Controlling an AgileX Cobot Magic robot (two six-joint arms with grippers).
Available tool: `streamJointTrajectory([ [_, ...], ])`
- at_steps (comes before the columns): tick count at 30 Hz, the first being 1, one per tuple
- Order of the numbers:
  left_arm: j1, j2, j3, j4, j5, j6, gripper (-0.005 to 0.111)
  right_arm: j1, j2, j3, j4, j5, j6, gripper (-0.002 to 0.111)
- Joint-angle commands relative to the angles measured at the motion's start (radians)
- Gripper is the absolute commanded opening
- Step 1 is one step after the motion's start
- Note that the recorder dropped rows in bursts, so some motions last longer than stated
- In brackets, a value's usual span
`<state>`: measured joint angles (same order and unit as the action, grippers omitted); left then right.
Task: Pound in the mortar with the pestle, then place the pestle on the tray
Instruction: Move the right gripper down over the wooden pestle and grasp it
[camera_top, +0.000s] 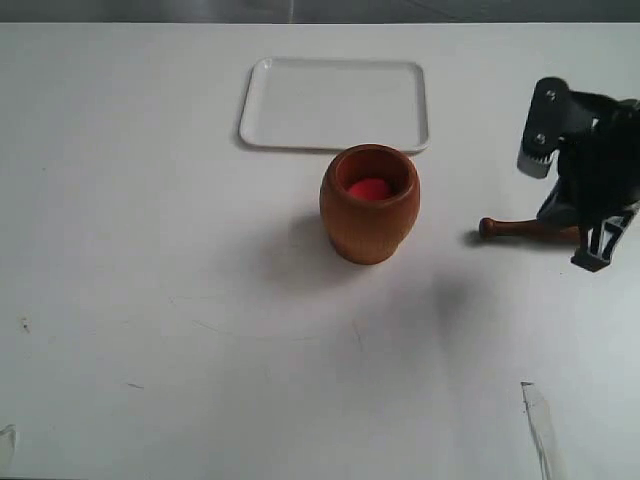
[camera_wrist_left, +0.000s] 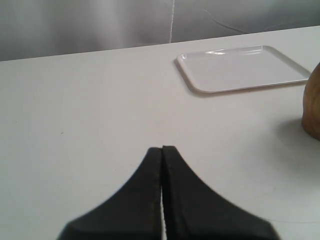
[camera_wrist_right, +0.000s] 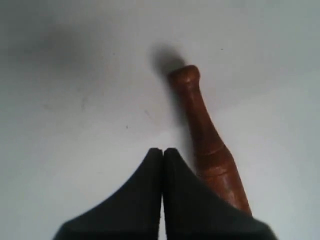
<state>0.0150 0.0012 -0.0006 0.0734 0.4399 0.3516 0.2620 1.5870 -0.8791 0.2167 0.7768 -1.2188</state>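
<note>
**While the pestle waits on the worktop, both tools are closed on nothing**

Although the right tool (camera_top: 598, 250) hangs right over the pestle (camera_top: 520, 228), it has no hold on it. In the right wrist view its fingers are pressed together with no gap, and the stick lies just beside them, not between them. The left tool (camera_wrist_left: 162, 150) is likewise closed and empty, high over bare worktop (camera_top: 150, 250), well apart from the mortar (camera_top: 370, 215).

The pestle lies flat on the worktop to the right of the mortar, knob end pointing toward it and thick end under the right tool. The mortar stands upright just in front of the tray (camera_top: 330, 100), with a red lump (camera_top: 370, 188) inside.

The pestle looks like light, stiff, smooth turned wood, so it should not bend, but it is round and may roll or slip if pinched off-centre. The best hold is probably across the shaft above the thick end, leaving that end free for pounding. The jaws must open first.
</note>
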Motion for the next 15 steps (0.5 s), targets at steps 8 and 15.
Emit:
streamJointTrajectory([
  [8, -0.008, -0.001, 0.001, -0.007, -0.003, -0.008, 0.0, 0.1, 0.084, -0.008, -0.083, -0.246, -0.003, 0.0],
  [15, -0.008, -0.001, 0.001, -0.007, -0.003, -0.008, 0.0, 0.098, 0.12, -0.008, -0.075, -0.205, -0.003, 0.027],
])
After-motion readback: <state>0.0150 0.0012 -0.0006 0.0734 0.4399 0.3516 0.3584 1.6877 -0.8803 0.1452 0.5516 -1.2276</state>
